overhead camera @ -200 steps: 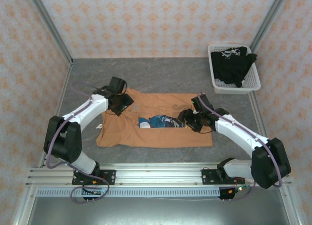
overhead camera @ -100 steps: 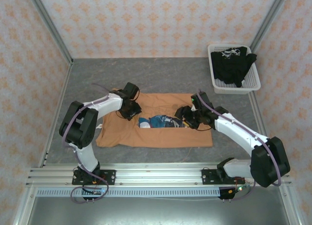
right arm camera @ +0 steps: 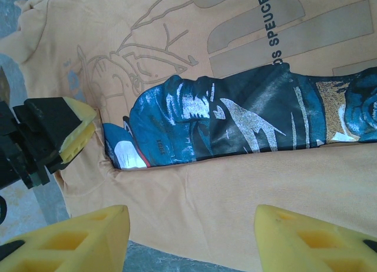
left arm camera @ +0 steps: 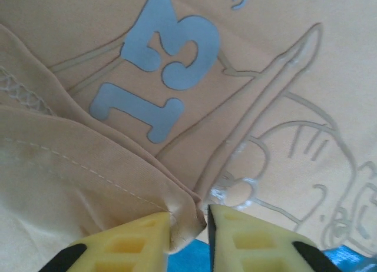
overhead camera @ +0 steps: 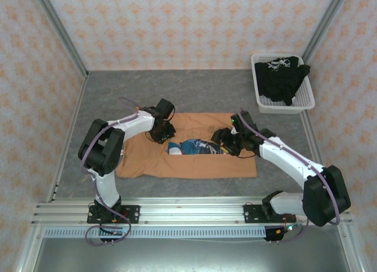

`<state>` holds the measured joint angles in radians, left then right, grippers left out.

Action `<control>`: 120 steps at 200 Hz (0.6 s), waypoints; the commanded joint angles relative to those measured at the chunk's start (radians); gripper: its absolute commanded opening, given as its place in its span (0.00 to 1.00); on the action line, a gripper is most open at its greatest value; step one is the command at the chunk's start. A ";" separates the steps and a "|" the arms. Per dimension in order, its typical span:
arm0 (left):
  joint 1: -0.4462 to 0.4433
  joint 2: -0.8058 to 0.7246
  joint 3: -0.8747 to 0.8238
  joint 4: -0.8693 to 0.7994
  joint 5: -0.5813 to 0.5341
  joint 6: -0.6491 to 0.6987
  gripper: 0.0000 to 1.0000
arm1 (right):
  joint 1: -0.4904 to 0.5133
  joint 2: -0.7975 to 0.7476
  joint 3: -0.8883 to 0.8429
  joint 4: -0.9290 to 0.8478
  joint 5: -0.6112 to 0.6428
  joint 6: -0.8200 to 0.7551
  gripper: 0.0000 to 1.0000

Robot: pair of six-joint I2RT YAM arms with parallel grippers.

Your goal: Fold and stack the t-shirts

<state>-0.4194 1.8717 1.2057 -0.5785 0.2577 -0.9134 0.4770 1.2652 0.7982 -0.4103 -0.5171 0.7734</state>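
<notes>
"Since you have the overhead view, where is the orange t-shirt (overhead camera: 194, 163)?"

"Spread on the grey desk (overhead camera: 206, 89), roughly midway between the two arms. It's partly folded over itself, so a strip of its blue-and-white print (overhead camera: 194, 147) shows in the middle."

"And the left claw (left arm camera: 188, 234)?"

"Down on the shirt's far left part, beside the left end of that print. From its wrist camera, the yellow fingers (left arm camera: 126, 242) stand close together with a bunched fold of orange cloth pinched between them. A grey-blue '13' (left arm camera: 159, 78) sits on the cloth just beyond."

"The right claw (right arm camera: 188, 239)?"

"Wide apart, gripping nothing. It hangs over the right end of the print, low above the shirt, with a sliver of desk visible past the shirt's edge."

"Does its camera catch the other claw?"

"Yes, at the left of its picture, one yellow tip against the cloth by the print's end."

"The black t-shirt (overhead camera: 281, 76)?"

"Crumpled in the white mesh basket (overhead camera: 283, 107) at the desk's far right corner, white print up, well apart from both arms."
</notes>
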 commanded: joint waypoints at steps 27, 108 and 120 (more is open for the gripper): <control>-0.029 0.018 0.049 -0.048 -0.033 0.044 0.02 | -0.005 -0.013 0.003 0.007 0.012 -0.004 0.58; -0.055 -0.127 0.058 -0.149 -0.167 0.070 0.53 | -0.025 -0.041 -0.036 -0.072 0.124 0.009 0.57; -0.053 -0.193 0.046 -0.186 -0.199 0.067 0.59 | -0.043 -0.066 -0.059 -0.091 0.152 0.030 0.57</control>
<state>-0.4732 1.8381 1.2545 -0.6617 0.1719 -0.8619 0.4625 1.2587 0.7818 -0.4309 -0.4580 0.7757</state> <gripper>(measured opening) 0.536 0.574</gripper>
